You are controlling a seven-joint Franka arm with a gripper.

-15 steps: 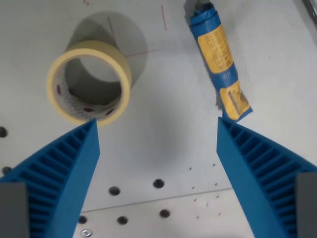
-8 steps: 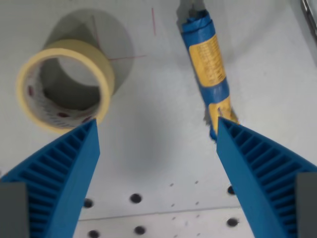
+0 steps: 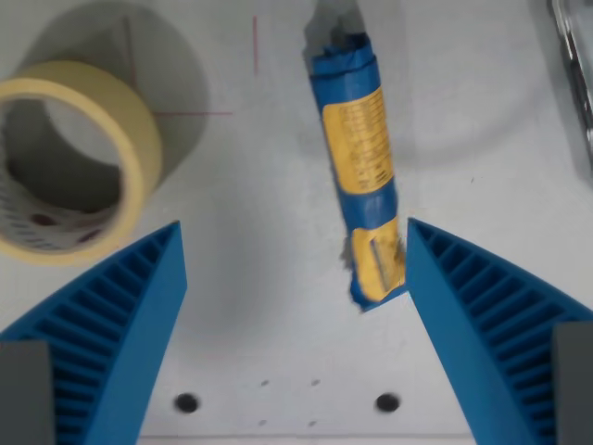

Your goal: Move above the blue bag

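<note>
The blue bag [image 3: 357, 162] is a rolled blue packet with a yellow label, lying lengthwise on the white table from the upper middle down to just beside the right fingertip. My gripper [image 3: 295, 236] is open, its two blue ribbed fingers [image 3: 111, 324] rising from the bottom corners. The bag's lower end sits between the fingers, closer to the right one, and lies below them on the table. Nothing is held.
A roll of beige masking tape [image 3: 65, 162] stands at the wrist view's left. Red pen marks [image 3: 255, 44] cross the table [image 3: 250, 306]. Bolt holes [image 3: 386, 403] dot the near part. A metal object [image 3: 574, 65] shows at the right edge.
The camera has moved toward the right and forward: the bag has shifted leftward and down into the gap between the fingers, and the tape has slid toward the left edge. The fingers' spread is unchanged.
</note>
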